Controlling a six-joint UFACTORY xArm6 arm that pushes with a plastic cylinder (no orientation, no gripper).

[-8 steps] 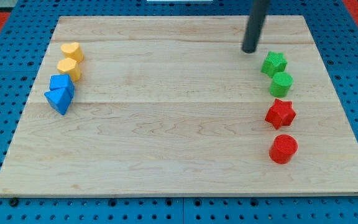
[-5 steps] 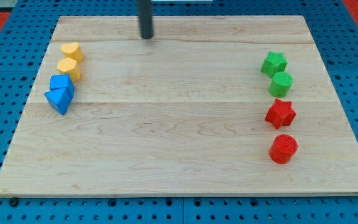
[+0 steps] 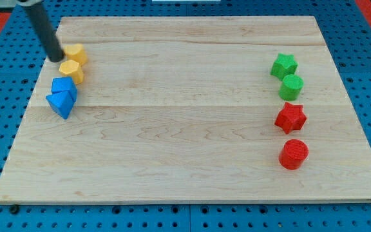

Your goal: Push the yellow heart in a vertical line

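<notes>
The yellow heart [image 3: 76,53] lies near the board's upper left. My tip [image 3: 56,57] stands just to the view's left of it, touching or nearly touching its left side. A second yellow block [image 3: 72,70], roughly hexagonal, sits directly below the heart and touches it. Below that a blue block [image 3: 63,86] and a blue triangular block [image 3: 60,103] continue the column.
On the view's right a column holds a green star [image 3: 283,66], a green cylinder-like block [image 3: 292,86], a red star [image 3: 290,118] and a red cylinder [image 3: 294,154]. The wooden board [image 3: 185,129] ends just left of my tip.
My rod has swept from the board's upper right, across the top, to the upper left beside the yellow heart. No block has visibly moved.
</notes>
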